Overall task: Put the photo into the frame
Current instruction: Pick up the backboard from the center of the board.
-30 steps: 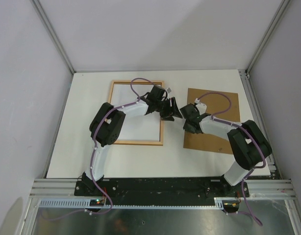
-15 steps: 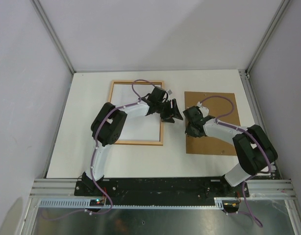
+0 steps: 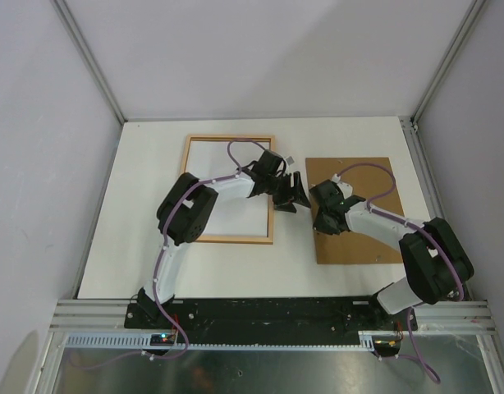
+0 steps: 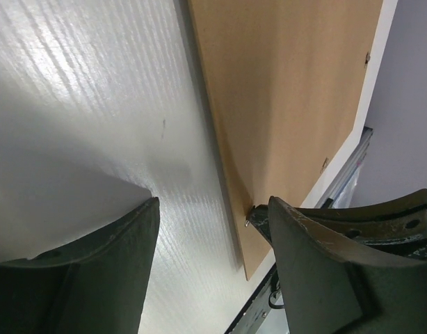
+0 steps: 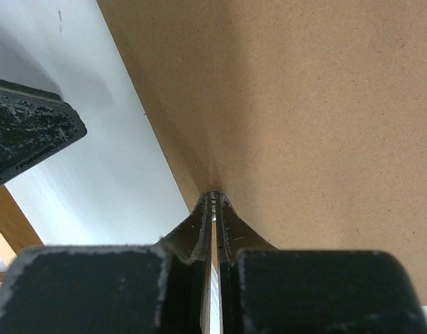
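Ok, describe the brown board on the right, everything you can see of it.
The board is a thin, flat, matte brown rectangle, like hardboard, with small metal tabs along its edges. It lies on the white table, right of the wooden frame. The right pincer is shut on a metal tab just in from its left edge, which looks slightly raised. The left pincer hangs open by that edge; contact cannot be told.

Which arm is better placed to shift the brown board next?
Right, probably. The right tool is shut on a small metal tab near the edge of the brown board, so it can likely drag or lift it at once. The left tool is open, holding nothing, beside that edge.
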